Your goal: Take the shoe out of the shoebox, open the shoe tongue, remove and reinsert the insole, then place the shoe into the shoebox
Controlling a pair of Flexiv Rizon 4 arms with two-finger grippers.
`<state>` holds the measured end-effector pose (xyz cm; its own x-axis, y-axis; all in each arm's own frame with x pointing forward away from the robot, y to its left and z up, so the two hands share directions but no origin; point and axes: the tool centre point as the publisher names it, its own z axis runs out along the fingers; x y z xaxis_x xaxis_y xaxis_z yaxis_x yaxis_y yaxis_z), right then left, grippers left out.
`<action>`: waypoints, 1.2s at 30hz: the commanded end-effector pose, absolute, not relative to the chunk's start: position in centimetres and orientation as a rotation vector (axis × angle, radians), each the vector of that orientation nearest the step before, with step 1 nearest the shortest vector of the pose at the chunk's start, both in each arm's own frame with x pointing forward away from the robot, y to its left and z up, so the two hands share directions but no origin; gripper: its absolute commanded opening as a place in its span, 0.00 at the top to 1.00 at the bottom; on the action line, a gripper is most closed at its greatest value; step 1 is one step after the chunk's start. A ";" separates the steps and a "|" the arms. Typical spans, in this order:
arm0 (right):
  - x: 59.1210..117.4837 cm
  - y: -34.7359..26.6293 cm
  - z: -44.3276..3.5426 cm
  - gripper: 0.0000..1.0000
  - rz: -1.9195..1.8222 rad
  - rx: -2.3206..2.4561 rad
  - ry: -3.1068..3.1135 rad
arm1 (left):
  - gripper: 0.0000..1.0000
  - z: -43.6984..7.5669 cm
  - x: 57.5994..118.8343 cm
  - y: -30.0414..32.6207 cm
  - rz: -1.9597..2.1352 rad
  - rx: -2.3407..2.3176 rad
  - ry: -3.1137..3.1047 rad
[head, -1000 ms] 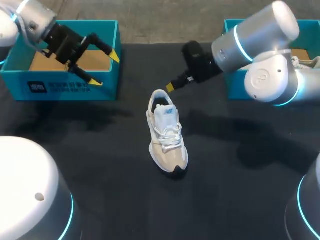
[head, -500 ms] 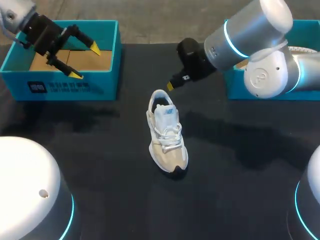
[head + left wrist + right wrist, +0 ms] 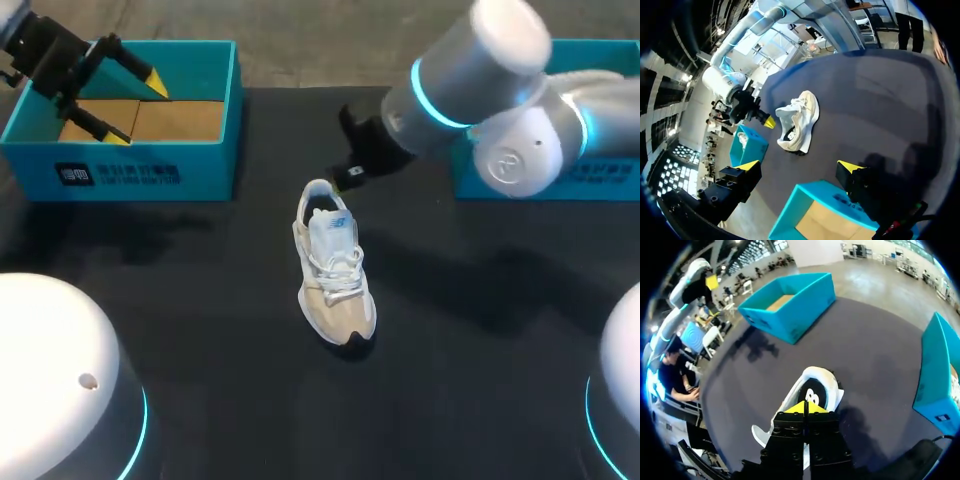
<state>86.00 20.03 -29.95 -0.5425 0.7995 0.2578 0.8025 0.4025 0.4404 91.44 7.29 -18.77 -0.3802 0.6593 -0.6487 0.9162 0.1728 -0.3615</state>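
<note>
**R fingers at the heel collar, L fingers parked over the box**

The shoe (image 3: pixel 333 268) is out of its box and stands upright on its sole mid-counter (image 3: pixel 200 320), laces up, heel end toward the right fingers (image 3: pixel 352 175).

Right fingers: pressed together, yellow tips meeting in one point, nothing pinched. In the right wrist view the shoe's (image 3: pixel 830 390) heel opening sits directly ahead of and just below the tips, w/ the dark insole (image 3: pixel 812 396) showing inside. I can't tell whether the tips touch the collar; from overhead they look just beside it. My read is that a closed, narrow point suits slipping into the opening or nudging the tongue (image 3: pixel 330 232) back, so tongue/insole work looks like the step in hand, not yet done.

Left fingers (image 3: pixel 150 82): spread wide, holding nothing, over the open left shoebox (image 3: pixel 130 178), whose cardboard floor lies under them. In the left wrist view the shoe (image 3: pixel 799 122) is well ahead of the spread fingers (image 3: pixel 747 166) and well apart from them. Prob. held back there to leave room around the shoe.

The right shoebox (image 3: pixel 600 182) lies behind the right arm, well apart from both sets of fingers.
</note>
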 end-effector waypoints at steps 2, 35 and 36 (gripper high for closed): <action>85.5 22.2 -29.4 1.00 -0.574 -1.771 -2.812 | 0.00 -18.8 91.6 7.8 -1.041 1.488 2.126; 83.9 23.2 -30.0 1.00 -0.252 -1.984 -2.754 | 0.00 -18.9 91.6 7.8 -1.045 1.486 2.135; 83.9 23.2 -30.0 1.00 -0.252 -1.984 -2.754 | 0.00 -18.9 91.6 7.8 -1.045 1.486 2.135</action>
<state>83.92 23.33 -29.95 -0.2978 0.9462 -0.1265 0.9086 0.3216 0.2666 91.54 7.74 -18.95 -0.3977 0.6583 -0.6391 0.9083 0.1839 -0.3758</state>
